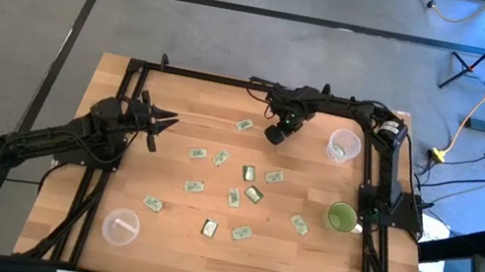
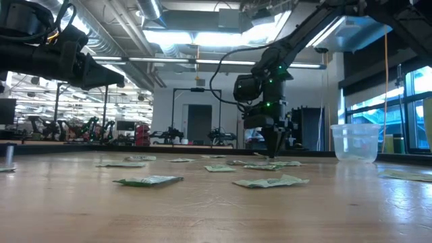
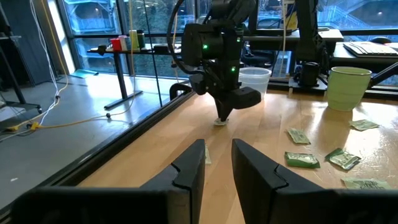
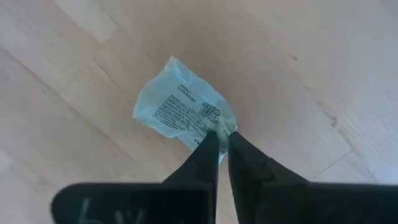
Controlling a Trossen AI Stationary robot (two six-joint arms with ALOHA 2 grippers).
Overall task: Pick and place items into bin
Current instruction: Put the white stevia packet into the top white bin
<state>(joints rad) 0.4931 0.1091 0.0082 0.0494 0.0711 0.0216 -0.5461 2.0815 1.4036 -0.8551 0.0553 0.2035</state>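
Observation:
Several small pale green and white packets (image 1: 248, 172) lie flat across the middle of the wooden table. My right gripper (image 1: 275, 135) stands at the far middle, fingers pointing down and shut on one white printed packet (image 4: 180, 109). That packet (image 3: 221, 122) also shows under its tip in the left wrist view. My left gripper (image 1: 162, 126) hovers open over the table's left part, pointing toward the right arm and holding nothing. My right gripper pinches the white packet between its two fingertips at one edge (image 4: 219, 129), near a corner. The fingers come from above, pointing down. The rest of the packet spreads out beyond the tips, close over the wood; I cannot tell whether it is lifted clear.
A clear plastic cup (image 1: 343, 146) stands right of the right gripper, a green cup (image 1: 341, 217) at the right edge, and another clear cup (image 1: 120, 226) at the near left. A black frame (image 1: 232, 81) runs along the far edge and sides.

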